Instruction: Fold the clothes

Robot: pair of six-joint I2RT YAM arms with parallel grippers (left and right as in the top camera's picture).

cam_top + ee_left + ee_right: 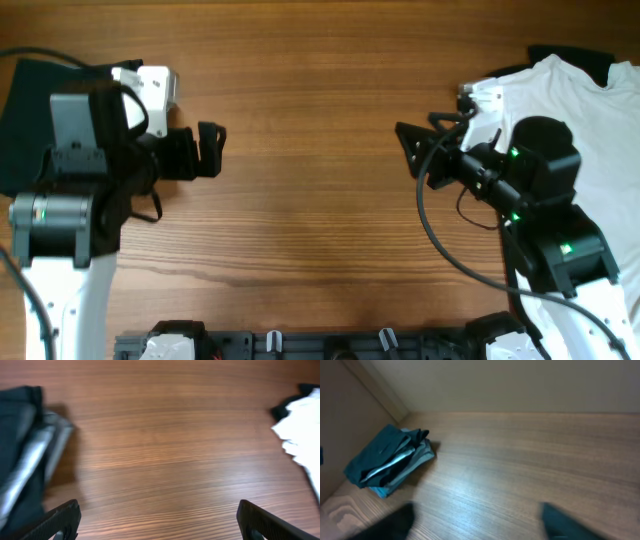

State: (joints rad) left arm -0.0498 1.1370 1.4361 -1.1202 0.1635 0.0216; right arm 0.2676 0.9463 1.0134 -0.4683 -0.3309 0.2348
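- A folded stack of dark clothes [390,460] sits at the left edge of the table [320,220], beside the left arm. That part looks finished.
- The white T-shirt [590,130] lies loose and rumpled at the right edge, partly under the right arm. A bit of black cloth [580,58] shows past its collar. Both look unfolded.
- The left gripper [212,150] hangs over bare wood, fingers apart and holding nothing.
- The right gripper [408,148] is likewise spread and empty, just beside the white T-shirt.
- Roughly midway: the white T-shirt likely comes next.
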